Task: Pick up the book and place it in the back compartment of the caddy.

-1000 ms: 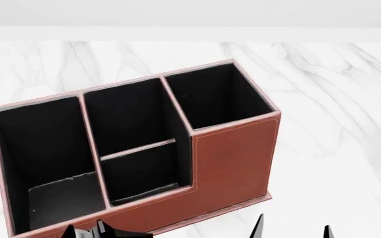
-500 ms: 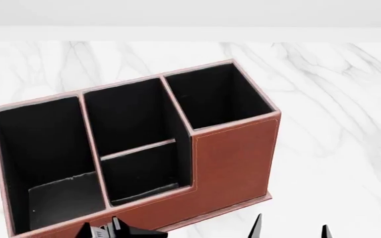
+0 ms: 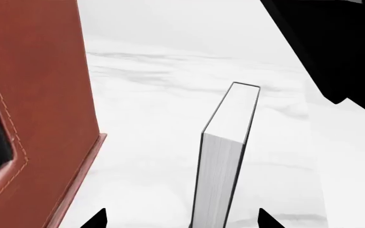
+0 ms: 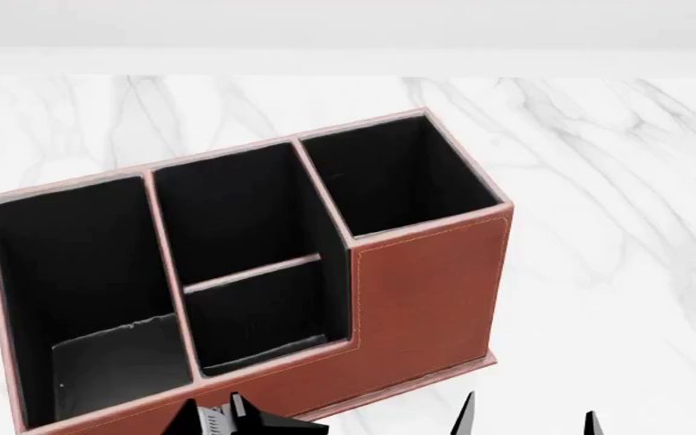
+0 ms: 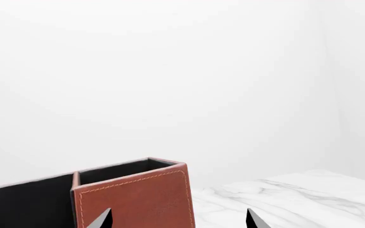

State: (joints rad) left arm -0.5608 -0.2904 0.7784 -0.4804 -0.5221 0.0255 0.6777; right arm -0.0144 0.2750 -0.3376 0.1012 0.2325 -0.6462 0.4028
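Note:
The book (image 3: 224,156) stands upright on the marble with its white edges facing the left wrist camera. It sits between the fingertips of my open left gripper (image 3: 180,219), nearer one finger, and neither finger touches it. The reddish-brown caddy (image 4: 427,290) fills the middle of the head view, its black-lined cells showing nothing inside; its outer wall (image 3: 43,95) is close beside the book. The head view does not show the book. My right gripper (image 4: 527,419) is open in front of the caddy's corner (image 5: 131,194), holding nothing.
White marble tabletop (image 4: 614,227) extends to the right of and behind the caddy. A black part of the other arm (image 3: 334,42) hangs above and beyond the book in the left wrist view. A white wall (image 5: 169,71) stands behind the table.
In the head view my left gripper has slid to the right along the caddy's front. The right gripper's fingertips have shifted only slightly. The caddy has stayed put.

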